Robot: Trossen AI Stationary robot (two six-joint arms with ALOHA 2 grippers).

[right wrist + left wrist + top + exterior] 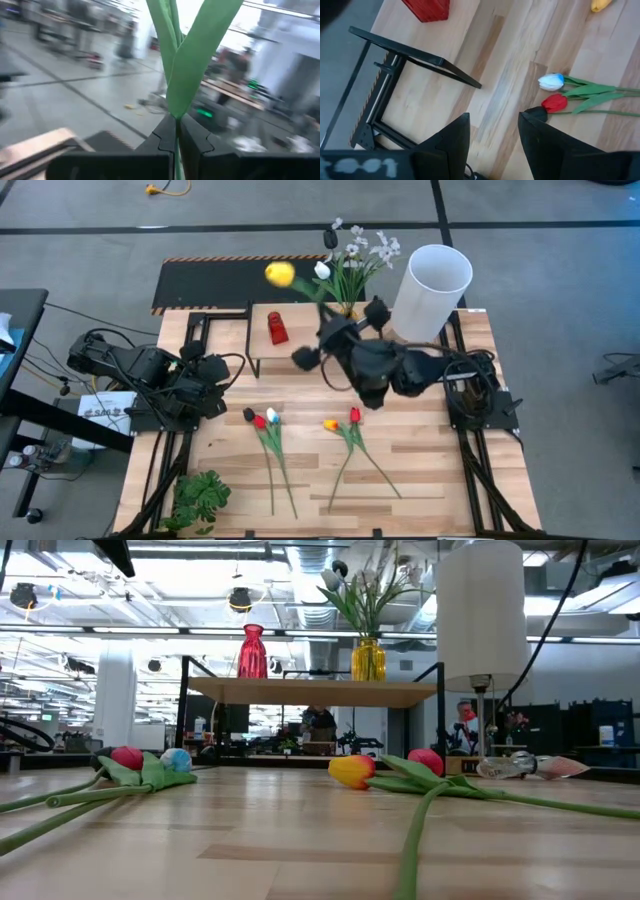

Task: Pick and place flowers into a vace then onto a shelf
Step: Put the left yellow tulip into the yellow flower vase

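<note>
Yellow tulip (279,274), stem pinched in my right gripper (176,131), rides high above the shelf (262,340) toward the yellow vase (368,659), already holding a white bouquet. Next, I judge, the stem must tip down into the vase's mouth. Five tulips lie on the table; two vases stand on the shelf. My left gripper (493,137) waits empty, fingers parted.

Yellow tulip (280,274) aloft over shelf (262,330); five tulips (268,420) flat on table
</note>
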